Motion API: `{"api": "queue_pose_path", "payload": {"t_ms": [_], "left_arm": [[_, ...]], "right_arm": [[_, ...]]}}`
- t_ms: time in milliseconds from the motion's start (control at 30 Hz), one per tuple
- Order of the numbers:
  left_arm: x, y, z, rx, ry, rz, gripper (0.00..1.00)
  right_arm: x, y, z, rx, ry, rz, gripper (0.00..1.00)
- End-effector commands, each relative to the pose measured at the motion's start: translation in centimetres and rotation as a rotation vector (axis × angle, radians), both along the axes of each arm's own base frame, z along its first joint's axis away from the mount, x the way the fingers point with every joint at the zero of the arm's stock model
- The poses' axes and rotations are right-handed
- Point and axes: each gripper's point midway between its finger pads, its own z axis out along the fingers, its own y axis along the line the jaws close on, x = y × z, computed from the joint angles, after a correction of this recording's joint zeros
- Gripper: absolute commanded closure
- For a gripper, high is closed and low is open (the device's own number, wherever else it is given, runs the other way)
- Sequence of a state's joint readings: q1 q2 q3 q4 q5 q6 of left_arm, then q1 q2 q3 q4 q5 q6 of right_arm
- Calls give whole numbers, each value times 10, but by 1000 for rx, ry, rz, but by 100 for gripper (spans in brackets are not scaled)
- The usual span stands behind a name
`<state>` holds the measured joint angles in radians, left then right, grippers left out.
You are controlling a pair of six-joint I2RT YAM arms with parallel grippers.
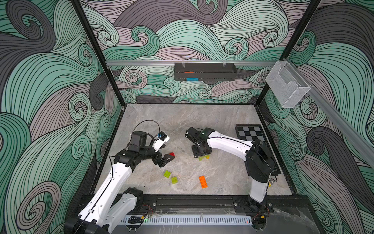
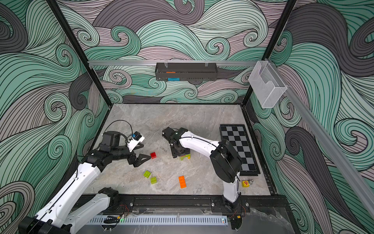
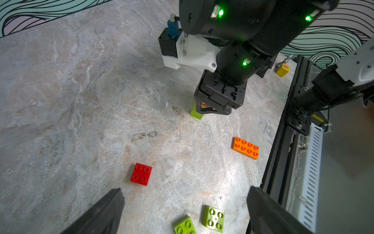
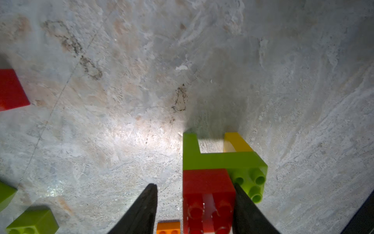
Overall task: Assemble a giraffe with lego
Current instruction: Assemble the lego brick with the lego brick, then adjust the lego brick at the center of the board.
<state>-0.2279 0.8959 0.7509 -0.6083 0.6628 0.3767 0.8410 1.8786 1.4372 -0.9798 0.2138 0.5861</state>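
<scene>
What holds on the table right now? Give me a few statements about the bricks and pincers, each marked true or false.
1. The long orange studded plastic brick lies loose on the grey stone-look table. True.
2. The left pincer grips the loose red square plastic brick. False: it is open and empty, and that brick lies on the table.
3. Another red square brick sits on the half-built giraffe's long lime green body brick, between the right pincer's fingers. True.
4. Both legs under that body are yellow. False: one is a lime green leg, the other a yellow leg.
5. The two loose lime green square bricks are stacked. False: they lie side by side.
</scene>
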Motion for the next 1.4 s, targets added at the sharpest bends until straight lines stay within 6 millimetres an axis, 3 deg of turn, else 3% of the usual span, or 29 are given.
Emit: {"api": "queue_pose_path", "payload": {"t_ms": [0, 300, 400, 533, 633, 800, 1000, 1167, 1367], "left_arm": [[0, 0, 3, -10, 4, -7, 1], [2, 1, 1, -5, 3, 2, 1], [4, 3, 2, -7, 4, 14, 1], [17, 16, 1, 37, -15, 98, 1], [31, 32, 1, 79, -26, 199, 1], [60, 80, 4, 171, -52, 483, 1], [74, 121, 18, 189, -57, 712, 1], [75, 133, 24, 180, -49, 780, 1], [74, 128, 22, 159, -39, 757, 1]], "right_arm": [[-5, -4, 12, 8, 14, -3, 39], [0, -2, 72, 76, -83, 21, 39], [-7, 2, 82, 112, -80, 51, 39], [-27, 23, 88, 136, -79, 165, 37], [-47, 42, 81, 162, -62, 235, 31], [-83, 86, 63, 239, -28, 379, 22], [-118, 125, 35, 195, 10, 606, 13], [-130, 136, 3, 144, 56, 675, 14], [-132, 148, -21, 117, 114, 679, 18]]}}
